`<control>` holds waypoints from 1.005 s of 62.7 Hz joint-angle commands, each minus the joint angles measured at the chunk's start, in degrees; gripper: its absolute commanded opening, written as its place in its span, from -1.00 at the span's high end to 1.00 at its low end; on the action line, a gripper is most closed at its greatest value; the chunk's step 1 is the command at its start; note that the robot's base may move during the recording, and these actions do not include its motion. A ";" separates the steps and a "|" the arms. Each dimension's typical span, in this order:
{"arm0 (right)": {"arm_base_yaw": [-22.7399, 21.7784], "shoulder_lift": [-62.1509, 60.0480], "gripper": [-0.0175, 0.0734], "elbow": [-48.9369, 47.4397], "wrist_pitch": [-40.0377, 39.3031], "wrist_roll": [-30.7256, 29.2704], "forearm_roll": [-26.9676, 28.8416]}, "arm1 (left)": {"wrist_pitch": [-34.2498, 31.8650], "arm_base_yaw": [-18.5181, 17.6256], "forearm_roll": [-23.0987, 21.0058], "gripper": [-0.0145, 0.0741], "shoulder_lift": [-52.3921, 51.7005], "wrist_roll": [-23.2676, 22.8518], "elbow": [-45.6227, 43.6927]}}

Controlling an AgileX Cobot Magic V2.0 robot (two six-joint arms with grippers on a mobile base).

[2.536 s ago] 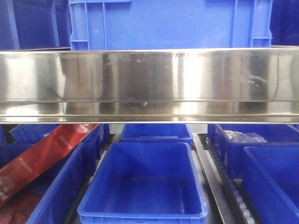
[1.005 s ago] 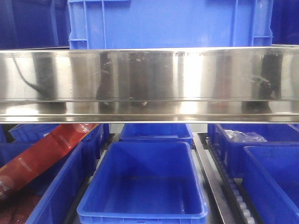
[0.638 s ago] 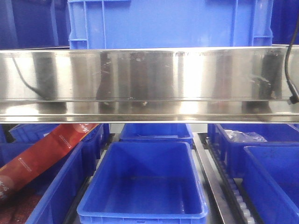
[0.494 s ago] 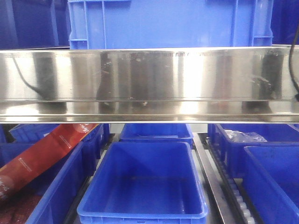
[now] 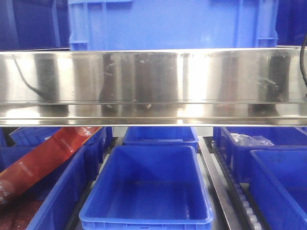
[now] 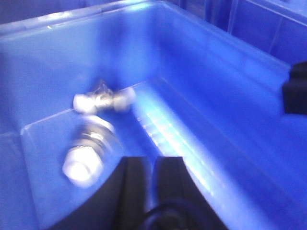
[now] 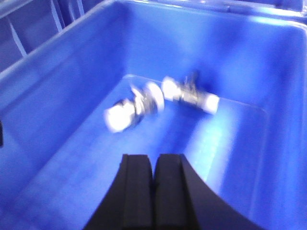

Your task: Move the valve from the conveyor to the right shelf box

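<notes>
Two metal valves with white end caps lie on the floor of a blue box (image 6: 230, 72). In the left wrist view one valve (image 6: 103, 99) lies near the far wall and the other valve (image 6: 88, 153) lies closer, left of my left gripper (image 6: 152, 165). That gripper hangs over the box, shut and holding nothing. In the right wrist view the same valves (image 7: 135, 109) (image 7: 189, 94) lie beyond my right gripper (image 7: 154, 163), also shut and holding nothing. The right shelf's steel rail (image 5: 153, 86) crosses the front view. The conveyor is out of view.
A large blue bin (image 5: 172, 24) stands on the rail. Below it are an open blue bin (image 5: 146, 191), a bin with a red packet (image 5: 43, 158) at left, and more bins (image 5: 278, 177) at right. A black cable (image 5: 303, 62) hangs at the right edge.
Dark reflections have appeared on the steel rail. A black cable came into the front view at the right and has since shifted towards the edge.
</notes>
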 commanded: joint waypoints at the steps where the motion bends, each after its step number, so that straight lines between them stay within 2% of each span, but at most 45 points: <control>1: 0.20 -0.75 0.98 -0.42 -0.60 -0.36 0.11 | -1.50 -0.25 -0.02 0.92 -1.24 -0.22 -0.51; 8: 0.20 -1.33 0.98 -0.42 0.73 -0.36 0.11 | 0.72 -0.25 0.22 0.92 -2.48 -0.22 -0.60; 12: 0.20 -2.42 0.98 -0.31 1.21 -0.36 0.11 | 1.89 -0.14 2.23 0.92 -3.51 -2.02 -0.60; 18: 0.20 -4.65 0.98 1.33 -1.87 -0.36 -2.20 | 1.73 -0.14 7.78 0.92 -5.60 -5.62 0.90; 26: -0.06 -9.73 0.98 8.81 -9.07 -0.36 -2.66 | -1.71 -0.14 8.50 0.92 -9.32 -8.23 6.42; 42: -0.06 -25.95 0.98 34.02 -29.28 -0.36 -3.70 | -16.17 -0.16 8.22 0.92 -20.28 -9.01 23.31; 56: -0.06 -39.39 0.98 52.59 -37.28 -0.36 -3.70 | -31.48 -0.16 8.22 0.92 -33.06 -9.01 44.77; 63: -0.06 -45.06 0.98 59.50 -39.02 -0.36 -3.70 | -36.26 0.12 8.22 0.92 -39.61 -9.01 54.70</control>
